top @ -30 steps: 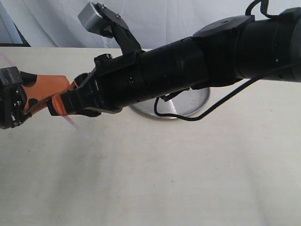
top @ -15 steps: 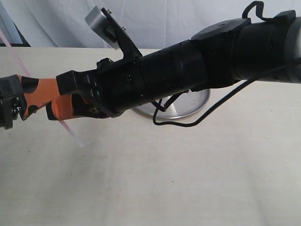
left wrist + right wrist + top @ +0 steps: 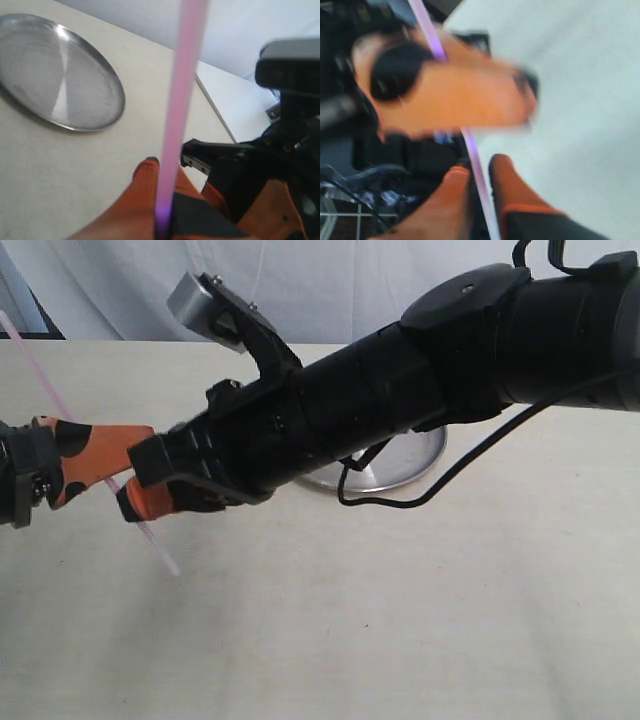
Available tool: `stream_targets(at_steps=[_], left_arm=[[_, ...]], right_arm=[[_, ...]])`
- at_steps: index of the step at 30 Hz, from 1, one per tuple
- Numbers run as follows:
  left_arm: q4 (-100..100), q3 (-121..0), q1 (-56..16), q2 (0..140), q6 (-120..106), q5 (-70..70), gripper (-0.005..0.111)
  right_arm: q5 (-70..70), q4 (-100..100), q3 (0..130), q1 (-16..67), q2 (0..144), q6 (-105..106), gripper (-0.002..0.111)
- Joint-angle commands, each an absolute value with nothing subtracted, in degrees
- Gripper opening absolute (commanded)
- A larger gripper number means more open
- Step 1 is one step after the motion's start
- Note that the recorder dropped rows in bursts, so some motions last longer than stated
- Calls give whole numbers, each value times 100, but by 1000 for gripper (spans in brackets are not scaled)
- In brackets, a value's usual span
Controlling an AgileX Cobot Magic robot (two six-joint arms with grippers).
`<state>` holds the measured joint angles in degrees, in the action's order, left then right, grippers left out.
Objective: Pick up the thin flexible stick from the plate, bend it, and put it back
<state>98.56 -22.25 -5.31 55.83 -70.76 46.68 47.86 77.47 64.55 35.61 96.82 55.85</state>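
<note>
The left gripper (image 3: 120, 452) was clamped on the stick (image 3: 181, 100), holding it in the air above the table (image 3: 400, 620), off the plate (image 3: 60, 75) and well to one side of it. The right gripper (image 3: 479, 167) reached across and was loosening around the same stick just beside the left one, its 2 orange fingers (image 3: 515, 190) opening on either side. The stick slanted down to a paler free end below both grippers. The plate lay partly hidden behind the right arm (image 3: 420, 380).

Plate (image 3: 405, 466) mostly hid behind right arm (image 3: 400, 390) in ext. view. Stick (image 3: 160, 550): far end cut off at left edge. Left fingers (image 3: 460, 100) v. blurred in right wrist view.
</note>
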Motion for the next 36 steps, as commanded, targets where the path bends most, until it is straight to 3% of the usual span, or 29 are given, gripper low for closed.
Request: stream_targets(at_steps=[1, 3, 5, 12, 17, 19, 23, 24, 36], left_arm=[[9995, -2233, -526, 5596, -7113, 4497, 0], [9995, -2233, -526, 5596, -7091, 4497, 0], [9995, -2233, -526, 5596, -7090, 4524, 0], [9995, -2233, -601, 5596, -6794, 4673, 0], [9995, -2233, -703, 5596, -6794, 4686, 0], [9995, -2233, -703, 5596, -6862, 4685, 0], [9995, -2233, -703, 5596, -7404, 4632, 0], [9995, -2233, -703, 5596, -7467, 4606, 0], [9511, -2233, -703, 5596, -7560, 4188, 0]], right_arm=[[4647, 7392, 6424, 3540, 9651, 5531, 48], [4604, 7353, 6424, 3540, 9653, 5522, 68], [4505, 7353, 6424, 3540, 9663, 5522, 74], [4166, 7555, 6424, 3540, 9825, 5533, 65], [4896, 8040, 6434, 3550, 10177, 5741, 62], [4966, 8143, 6433, 3550, 10258, 5741, 56], [5446, 8306, 6433, 3550, 10284, 5741, 7], [5576, 8342, 6433, 3539, 10261, 5741, 0], [6232, 8728, 6433, 3539, 9898, 6084, 1]])
